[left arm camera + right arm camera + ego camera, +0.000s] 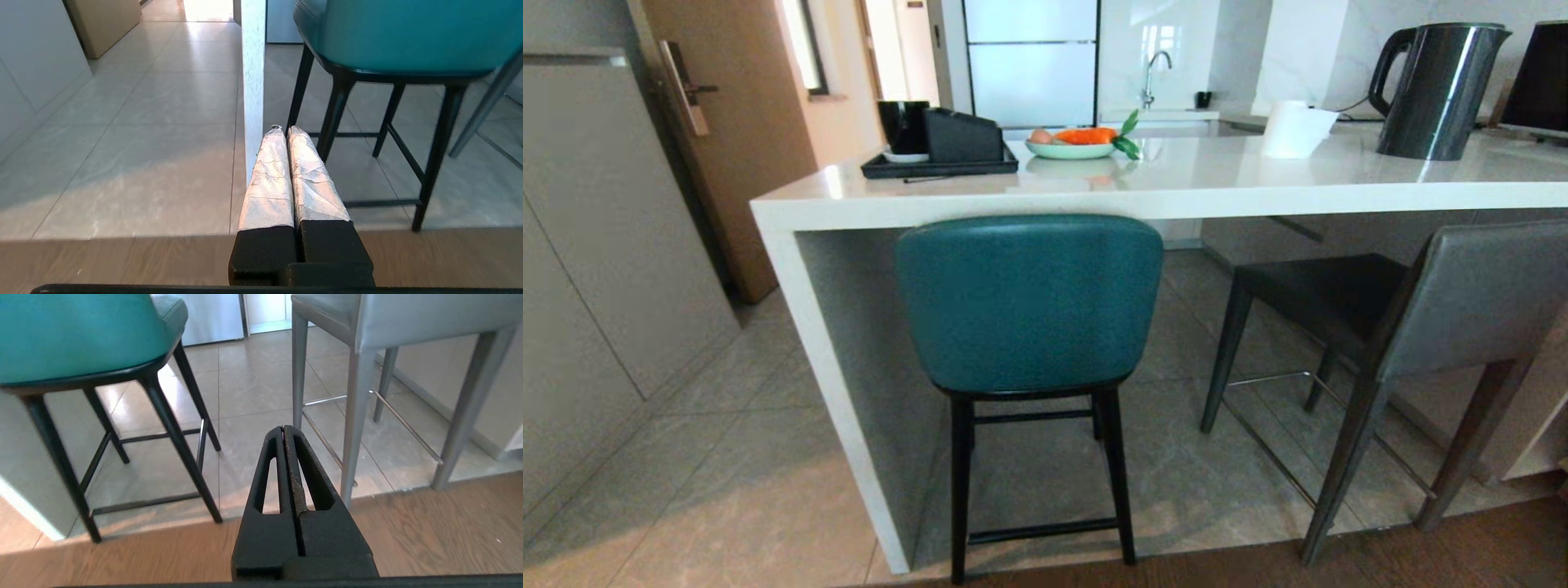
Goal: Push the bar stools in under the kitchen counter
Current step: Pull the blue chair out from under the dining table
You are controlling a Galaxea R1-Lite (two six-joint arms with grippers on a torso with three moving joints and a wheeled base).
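Both arms hang low in front of the robot, and neither shows in the head view. The left tool (284, 130) has its foil-wrapped fingers pressed together, holding nothing. The right tool (283, 428) is likewise closed tight and empty, with its black fingers meeting along their length.

The teal stool (1029, 302) stands ahead of both tools and above them; the lower part of its back and its thin black legs show from the wrist views. It lies ahead and to the right of the left tool, and ahead and to the left of the right tool, so it sits roughly between the two. Its rounded back faces the robot and sits just at the edge of the counter (1094, 192), close beside the white side panel (253, 81), which rises directly beyond the left tool's tips. This stool looks largely tucked in already.

The grey stool (1462, 310) lies ahead and to the right of the right tool, well apart from the left one. It is turned at an angle, its back swung outward and its dark seat only partly under the counter. The right arm is clearly the nearer. The push probably has to go forward, away from the tools and toward the counter, against the stool's rectangular back while squaring it.
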